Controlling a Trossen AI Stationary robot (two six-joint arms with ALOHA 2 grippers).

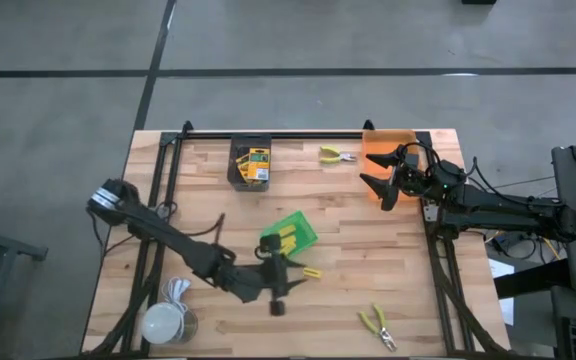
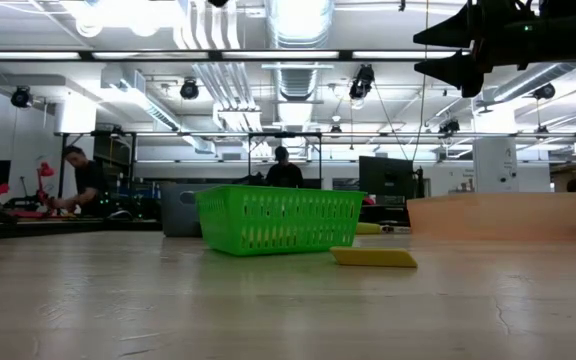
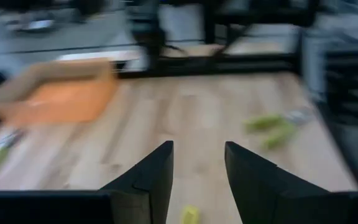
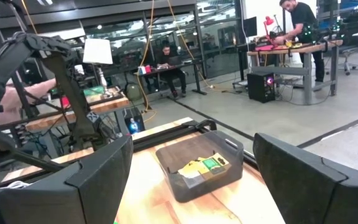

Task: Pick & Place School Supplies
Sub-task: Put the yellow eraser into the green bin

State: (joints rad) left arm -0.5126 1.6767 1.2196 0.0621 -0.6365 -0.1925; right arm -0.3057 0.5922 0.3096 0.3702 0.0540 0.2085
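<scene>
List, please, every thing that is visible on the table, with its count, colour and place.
grey bin: 1, dark grey, far edge, centre-left.
crayon boxes: yellow-green, count unclear, inside the grey bin.
green bin: 1, green, table centre.
orange bin: 1, orange, far right corner.
pliers: 2, yellow-handled, one at the far edge, the other near right.
yellow block: 1, yellow, near the green bin.
white round object: 1, near left corner.
left tool: open, above the yellow block.
right tool: open, raised by the orange bin.

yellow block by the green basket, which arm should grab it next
Left, probably. The left end effector hangs open beside the yellow block, which shows between its fingers in the left wrist view. The right end effector sits across the table by the orange bin.
</scene>
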